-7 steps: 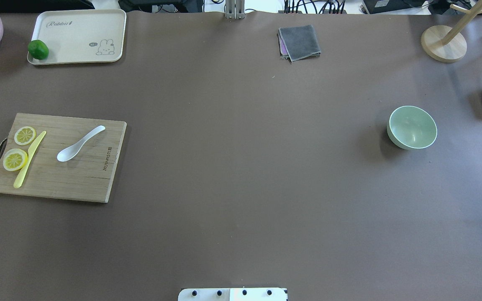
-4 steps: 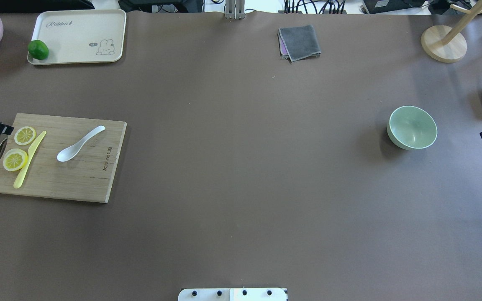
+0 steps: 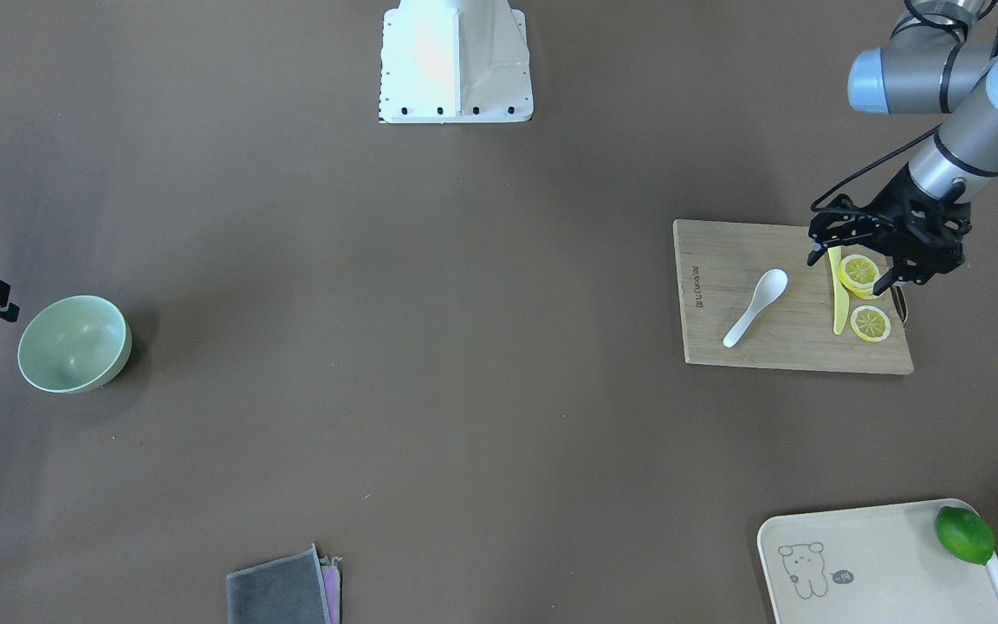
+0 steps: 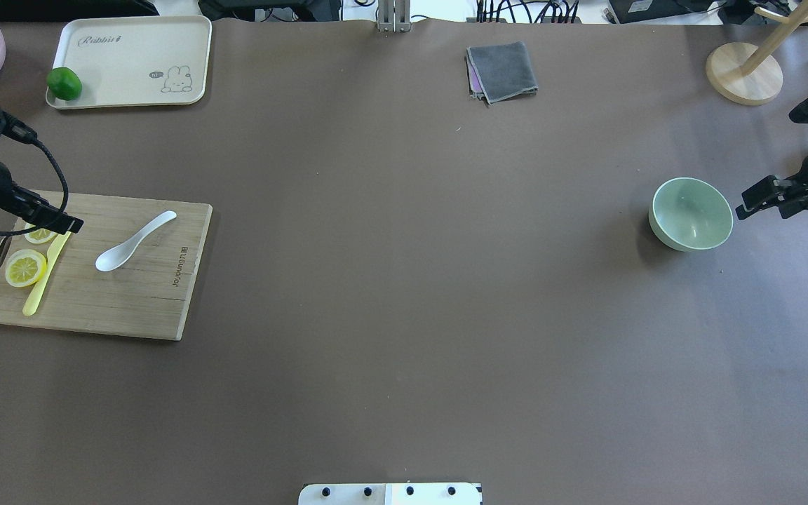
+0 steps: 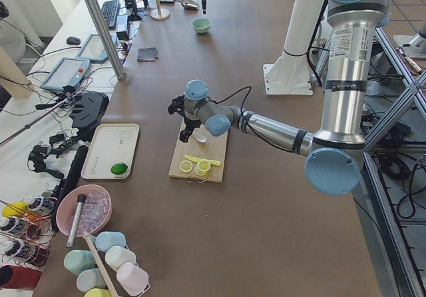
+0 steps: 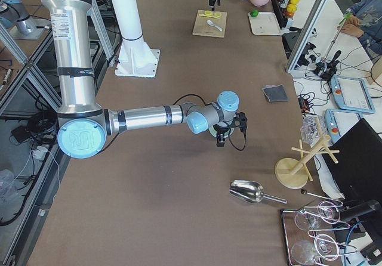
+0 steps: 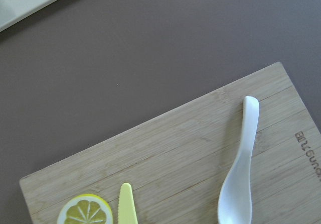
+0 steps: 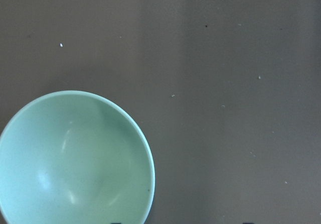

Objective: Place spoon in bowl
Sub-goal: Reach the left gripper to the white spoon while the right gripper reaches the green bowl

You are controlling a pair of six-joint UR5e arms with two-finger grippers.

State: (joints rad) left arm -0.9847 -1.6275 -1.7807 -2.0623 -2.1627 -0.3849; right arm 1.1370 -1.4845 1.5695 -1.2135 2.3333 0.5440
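The white spoon (image 4: 130, 245) lies on a wooden cutting board (image 4: 130, 301) at the table's left, scoop toward me; it also shows in the front view (image 3: 754, 305) and the left wrist view (image 7: 241, 174). My left gripper (image 4: 53, 221) hovers over the board's left end above a lemon slice, left of the spoon, open and empty (image 3: 847, 270). The mint-green bowl (image 4: 691, 214) stands empty at the right; it fills the lower left of the right wrist view (image 8: 70, 158). My right gripper (image 4: 762, 200) hangs just right of the bowl, open and empty.
Two lemon slices (image 4: 25, 268) and a yellow knife (image 4: 43, 280) lie on the board's left part. A cream tray (image 4: 130, 56) with a lime (image 4: 64, 83) is at the back left. A grey cloth (image 4: 502, 70) and a wooden stand (image 4: 744, 72) are at the back.
Both arms have come into the overhead view. The left gripper moved in over the board's left end. The right gripper moved in from the right edge toward the bowl.
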